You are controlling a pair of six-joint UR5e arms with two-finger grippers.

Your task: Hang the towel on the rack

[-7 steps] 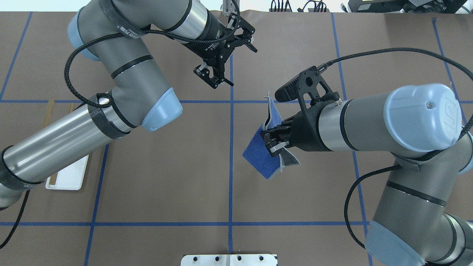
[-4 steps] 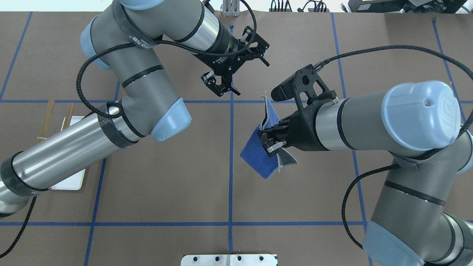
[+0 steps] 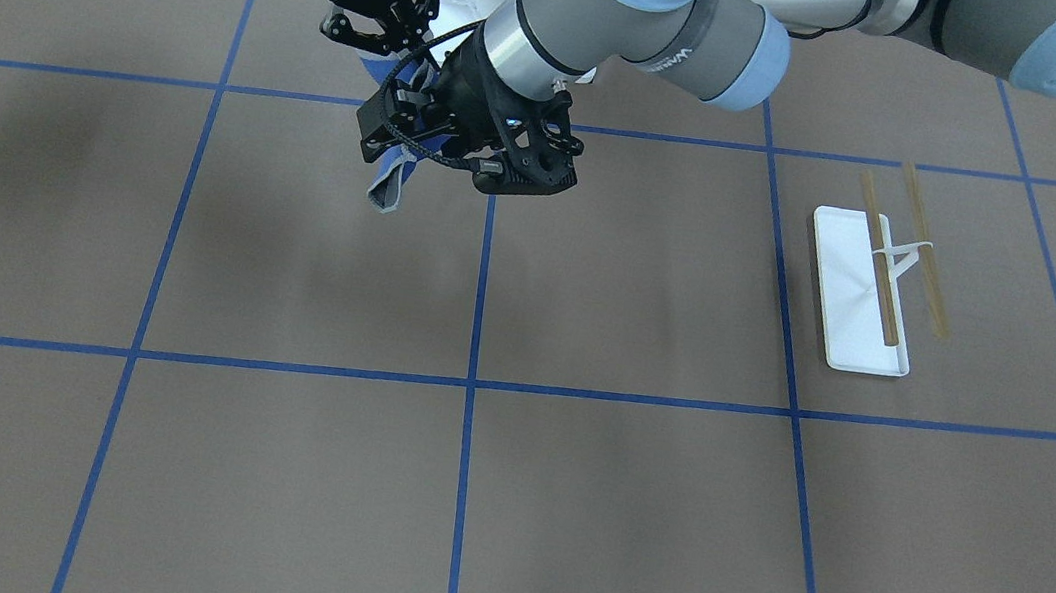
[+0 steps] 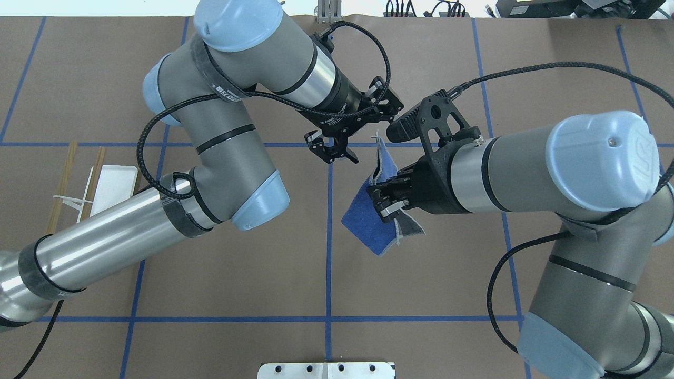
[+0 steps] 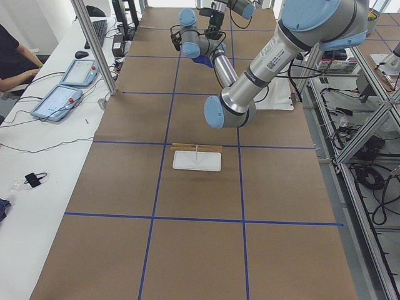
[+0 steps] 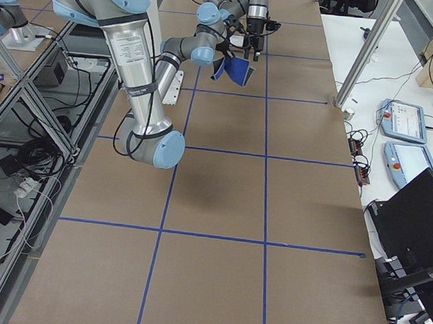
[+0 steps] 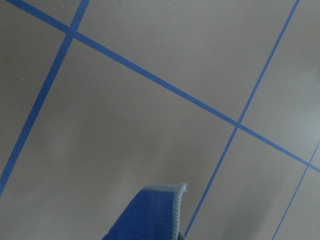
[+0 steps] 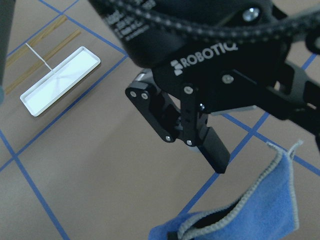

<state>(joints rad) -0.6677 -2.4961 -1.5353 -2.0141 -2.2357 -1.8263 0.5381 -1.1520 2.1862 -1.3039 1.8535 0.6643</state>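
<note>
The royal-blue towel (image 4: 368, 223) hangs crumpled above the table's middle, its grey-edged top corner (image 4: 380, 143) sticking up. My right gripper (image 4: 385, 204) is shut on it at mid-height. My left gripper (image 4: 335, 152) is open just left of that top corner, not touching it; one of its fingers (image 8: 216, 152) shows large in the right wrist view above the towel (image 8: 250, 215). A towel corner (image 7: 157, 212) is all the left wrist view catches. The rack (image 4: 84, 197) stands far left, partly behind my left forearm; both tan rods show on the rack (image 3: 878, 279) in the front-facing view.
Blue tape lines grid the brown table. A white bolted plate (image 4: 326, 370) sits at the near edge. A side bench holds two tablets (image 5: 62, 100), with a person's arm (image 5: 15, 65) beside them. Cables (image 4: 421, 8) lie along the far edge.
My left arm has swung right and toward the robot, bringing its open gripper close to the towel's top corner and uncovering more of the rack. The right gripper and towel have barely moved.
</note>
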